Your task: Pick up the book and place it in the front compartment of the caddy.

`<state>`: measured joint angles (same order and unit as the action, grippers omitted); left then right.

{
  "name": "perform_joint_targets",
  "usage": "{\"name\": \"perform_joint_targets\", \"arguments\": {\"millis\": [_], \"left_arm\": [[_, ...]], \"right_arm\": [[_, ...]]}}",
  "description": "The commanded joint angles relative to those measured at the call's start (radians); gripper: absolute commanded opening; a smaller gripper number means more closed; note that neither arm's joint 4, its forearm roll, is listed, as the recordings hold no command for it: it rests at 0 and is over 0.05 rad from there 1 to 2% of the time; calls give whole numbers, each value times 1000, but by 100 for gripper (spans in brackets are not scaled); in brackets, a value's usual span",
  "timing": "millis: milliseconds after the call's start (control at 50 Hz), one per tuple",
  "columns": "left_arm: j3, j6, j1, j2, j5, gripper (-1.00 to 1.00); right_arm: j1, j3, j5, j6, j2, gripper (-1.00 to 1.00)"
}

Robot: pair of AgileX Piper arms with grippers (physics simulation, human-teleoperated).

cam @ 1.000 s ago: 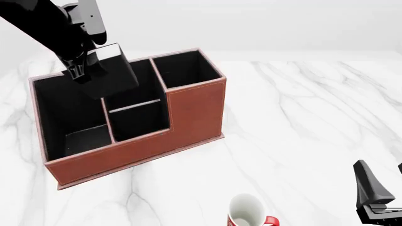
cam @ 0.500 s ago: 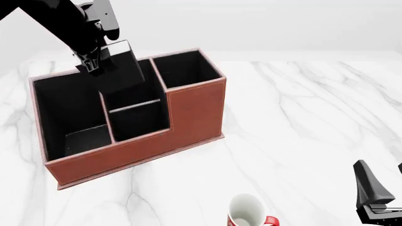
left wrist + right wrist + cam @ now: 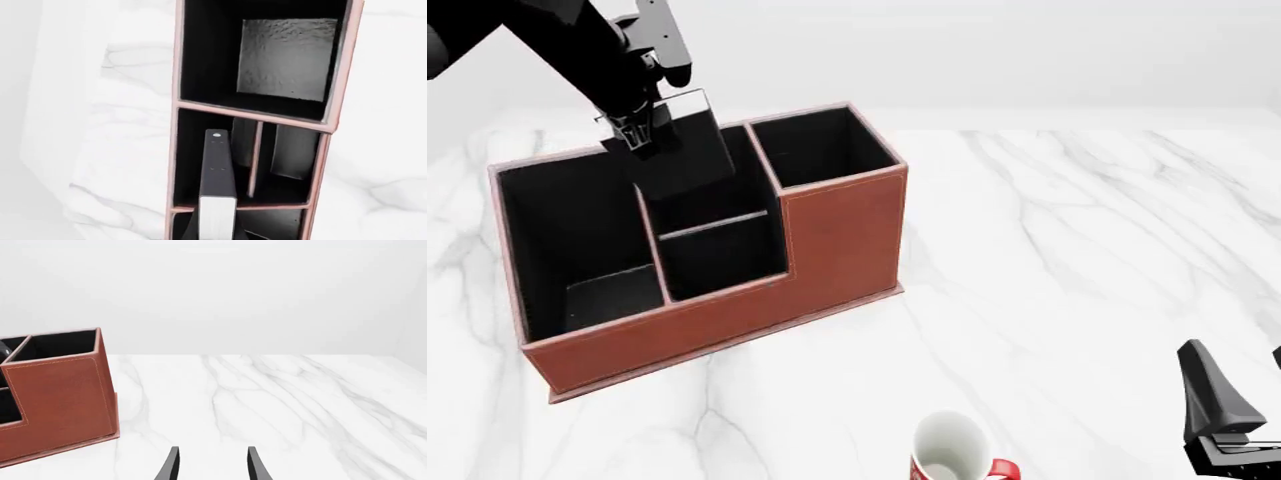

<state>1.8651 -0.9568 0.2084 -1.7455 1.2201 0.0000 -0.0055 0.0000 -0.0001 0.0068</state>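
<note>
I am holding the book (image 3: 681, 150) in my left gripper (image 3: 641, 135), pinched tight by its top end. The book hangs above the caddy (image 3: 827, 245), which sits on the left side of the table (image 3: 1068, 260), closer to the far edge than the near one. The book's low end dips down into the middle of the caddy, over the front compartment (image 3: 217, 170). My wrist camera shows the book's thin edge pointing down into that cell, close to one side wall.

What could go wrong? The book is tilted a bit. If I go down like this, its corner could bump the low divider (image 3: 710, 225) or a wall and get stuck. It could also slide over the divider into the small low cell beside it. If I let go too soon, it may tip and lean out.

My left arm reaches in from the left and far over the caddy, with the wrist bent so the fingers point down. My right gripper (image 3: 210, 467) rests low by the near right corner, with its fingers apart and nothing between them. The mug (image 3: 954, 450) stands by the near edge.
</note>
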Motion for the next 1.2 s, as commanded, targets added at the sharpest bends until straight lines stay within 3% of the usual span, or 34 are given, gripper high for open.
{"name": "perform_joint_targets", "arguments": {"millis": [20,300,480,1200], "left_arm": [[26,-18,-21,-34,0,-100],[58,15,-1,-82,0,-100],[45,-5,-21,-91,0,-100],[68,20,-2,-192,0,-100]], "right_arm": [[0,0,-1,0,0,100],[0,0,-1,0,0,100],[0,0,-1,0,0,100],[0,0,-1,0,0,100]]}}
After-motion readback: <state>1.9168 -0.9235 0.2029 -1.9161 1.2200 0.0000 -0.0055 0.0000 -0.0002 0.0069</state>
